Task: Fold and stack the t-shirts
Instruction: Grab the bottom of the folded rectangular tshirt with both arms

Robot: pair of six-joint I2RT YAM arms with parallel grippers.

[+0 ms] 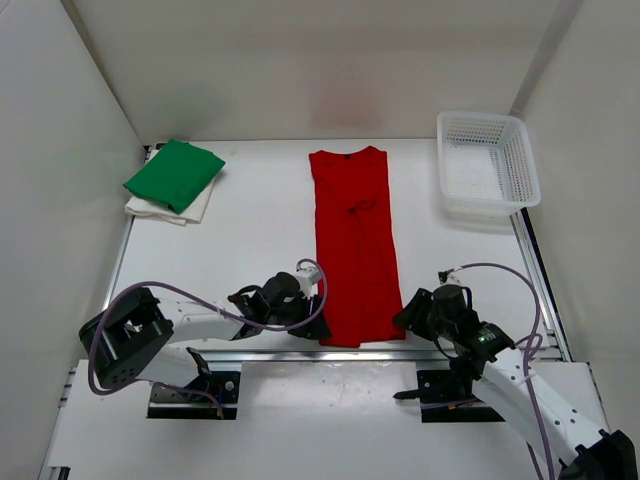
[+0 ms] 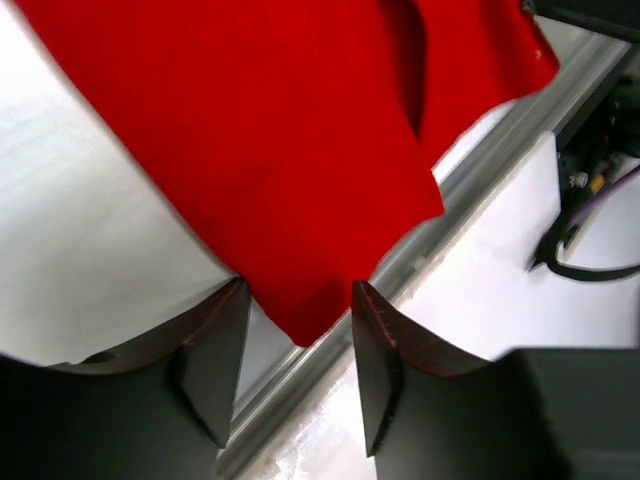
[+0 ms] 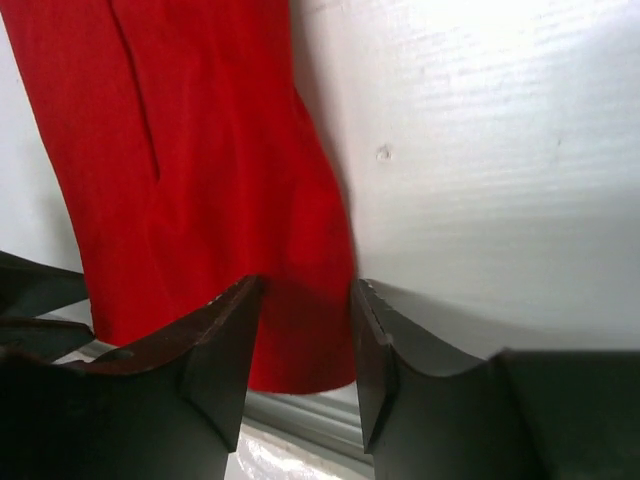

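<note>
The red shirt [image 1: 352,250] lies in the middle of the surface [image 1: 260,230]. It is folded along its length into a narrow strip, with the collar at the far end and the hem at the near edge, just beside the metal rail [image 2: 470,170].

The left arm [image 1: 200,322] reaches in low to the near left corner of this strip. In the left wrist view the left jaws stand apart, open. The pointed corner of the red cloth lies in the gap between them, and they are not closed on it.

The right arm [image 1: 500,365] is at the near right corner of the strip. The right jaws are also open, and the hem corner of the red shirt lies flat between the two fingers.

The green shirt [image 1: 173,174] is folded and rests on top of the folded white shirt [image 1: 195,208] at the far left corner, well apart from the red one. A white mesh basket [image 1: 520,165] stands at the far right corner.
</note>
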